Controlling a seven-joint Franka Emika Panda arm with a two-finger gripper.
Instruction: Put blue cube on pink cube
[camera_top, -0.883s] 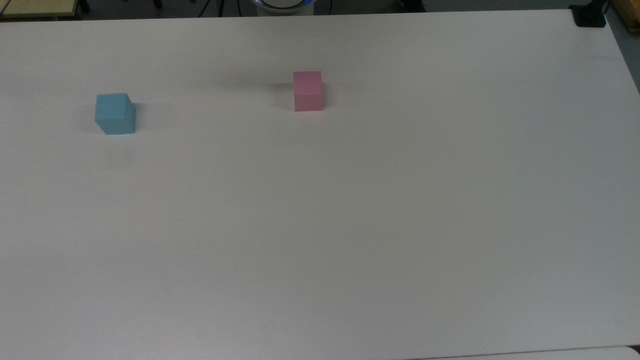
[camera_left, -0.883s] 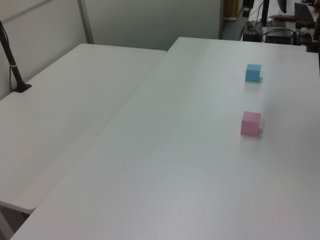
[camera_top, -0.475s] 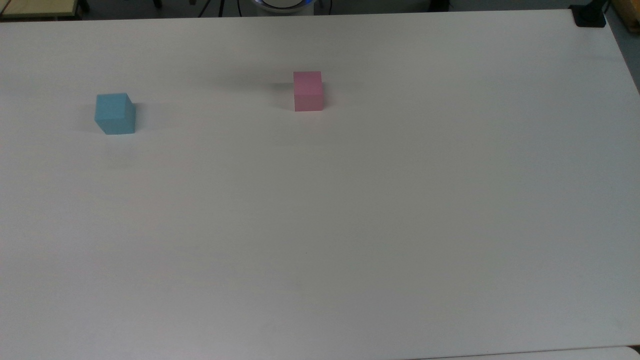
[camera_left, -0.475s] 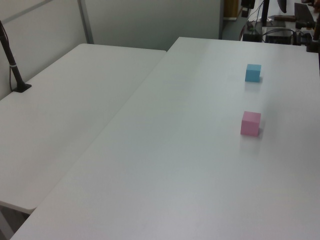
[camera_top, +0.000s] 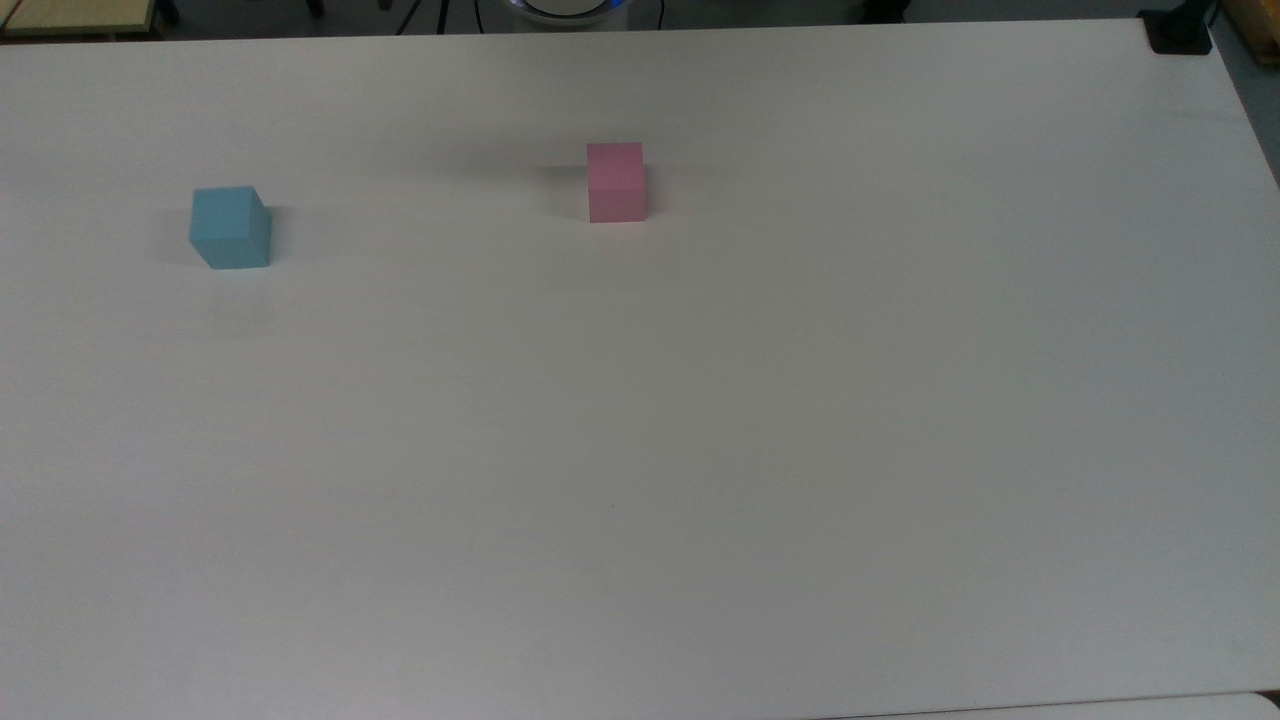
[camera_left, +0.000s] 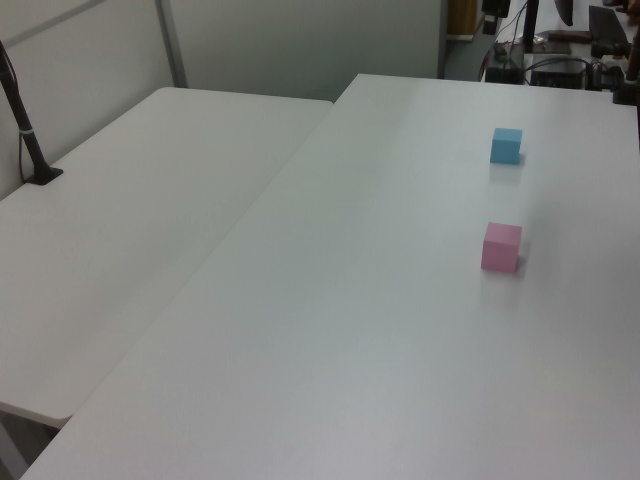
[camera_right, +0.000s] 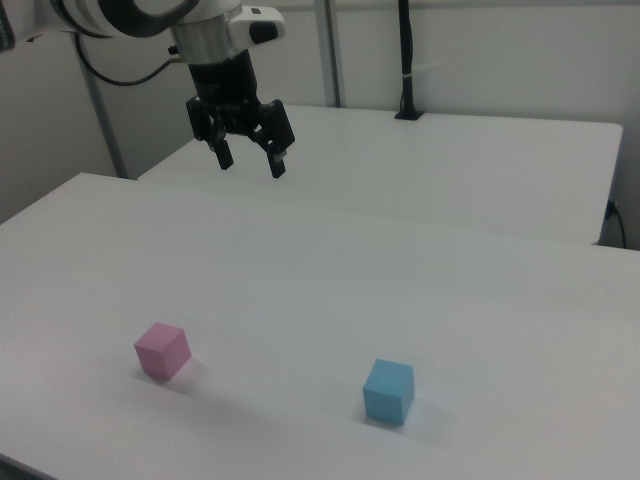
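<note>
In the right view, the blue cube lies at five o'clock, well below the jaws, which hang spread wide and empty above the desk.

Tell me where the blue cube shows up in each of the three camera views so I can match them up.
Top view: blue cube at the top view's upper left.
Left view: blue cube at the left view's upper right.
Right view: blue cube at the right view's lower middle.
Shared landmark: the pink cube, standing apart from it on the same white table.
</note>
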